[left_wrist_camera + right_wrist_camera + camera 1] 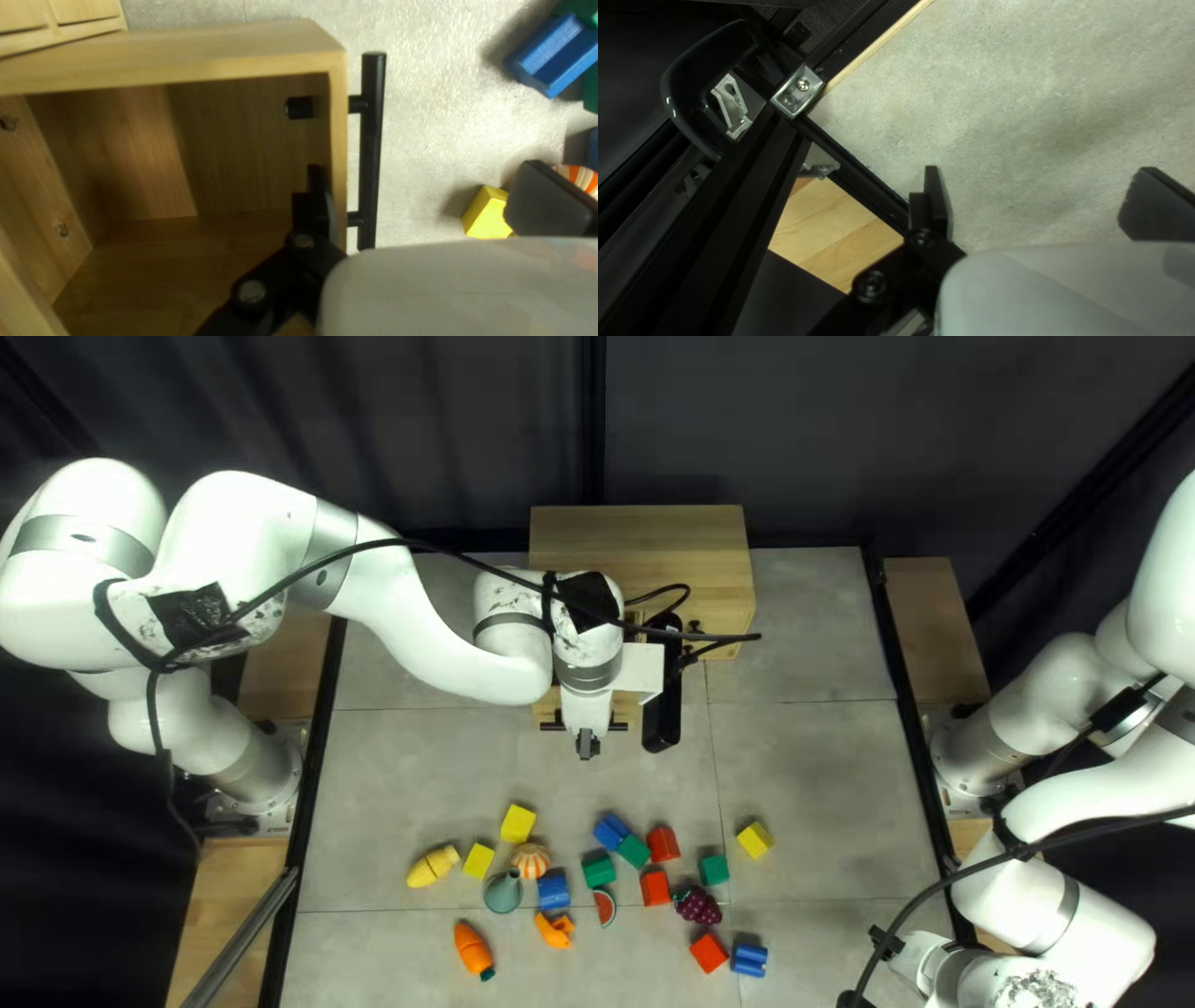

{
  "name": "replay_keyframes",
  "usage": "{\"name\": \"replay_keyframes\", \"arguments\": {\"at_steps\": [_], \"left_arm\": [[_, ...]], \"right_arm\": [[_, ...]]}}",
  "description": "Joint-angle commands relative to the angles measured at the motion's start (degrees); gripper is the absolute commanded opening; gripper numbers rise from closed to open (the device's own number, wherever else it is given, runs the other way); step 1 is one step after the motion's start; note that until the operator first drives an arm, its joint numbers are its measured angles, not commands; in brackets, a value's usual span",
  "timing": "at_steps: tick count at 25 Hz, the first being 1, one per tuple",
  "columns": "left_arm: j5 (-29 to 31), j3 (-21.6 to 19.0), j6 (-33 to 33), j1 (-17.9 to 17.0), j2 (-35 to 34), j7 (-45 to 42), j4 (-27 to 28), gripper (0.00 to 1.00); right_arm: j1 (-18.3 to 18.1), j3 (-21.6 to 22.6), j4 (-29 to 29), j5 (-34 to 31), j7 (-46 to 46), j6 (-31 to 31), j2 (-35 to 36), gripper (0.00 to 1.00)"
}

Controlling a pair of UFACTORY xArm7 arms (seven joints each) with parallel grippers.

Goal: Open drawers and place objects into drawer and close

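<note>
Parted, my left claw (pixel 425 180) straddles the open drawer's front, gripping nothing.
One finger hangs inside the drawer (pixel 338 155), the other beyond its black bar handle (pixel 372 137), set, I judge, to pull or push it; my right claw (pixel 1039 186), likewise parted, hangs empty above mottled grey tabletop (pixel 1021 124). Pale wood lines the drawer. Past the handle lie a flat-faced yellow block (pixel 486 214) and grooved blue block (pixel 554 53); farthest, the boxy cabinet (pixel 641 541).

Smooth, grained wood for the drawer (pixel 338 137) — smooth, matt handle (pixel 371 149)
</note>
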Motion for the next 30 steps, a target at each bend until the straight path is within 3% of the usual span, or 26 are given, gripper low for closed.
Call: {"name": "replay_keyframes", "arguments": {"at_steps": [1, 30], "left_arm": [[-0.1, -0.1, -0.2, -0.1, 0.1, -0.4, 0.0, 1.00], [-0.4, -1.1, -0.5, -1.5, -0.1, -2.6, -0.4, 1.00]], "right_arm": [[0.0, 0.0, 0.0, 0.0, 0.0, 0.0, 0.0, 1.00], [0.0, 0.0, 0.0, 0.0, 0.0, 0.0, 0.0, 1.00]]}}
